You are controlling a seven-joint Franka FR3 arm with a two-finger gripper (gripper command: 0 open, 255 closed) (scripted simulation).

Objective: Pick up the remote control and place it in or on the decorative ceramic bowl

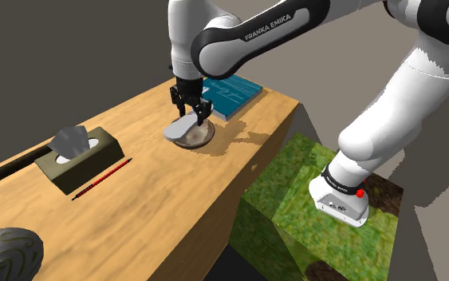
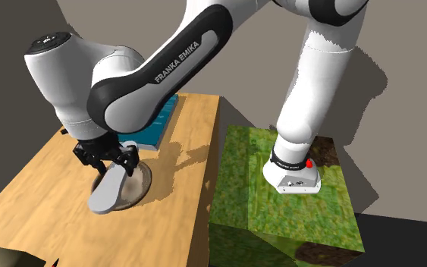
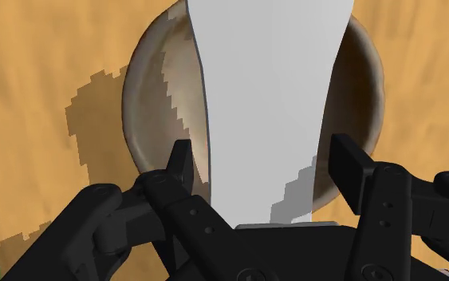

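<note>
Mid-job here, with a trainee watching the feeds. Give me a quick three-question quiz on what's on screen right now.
1. True or false: the grey remote lies across the bowl.
2. What lies beside the tissue box? A: red pencil; B: spoon; C: cup.
3. Fill in: the fingers of the gripper stand ____.
Key: 1 true; 2 A; 3 open.
</note>
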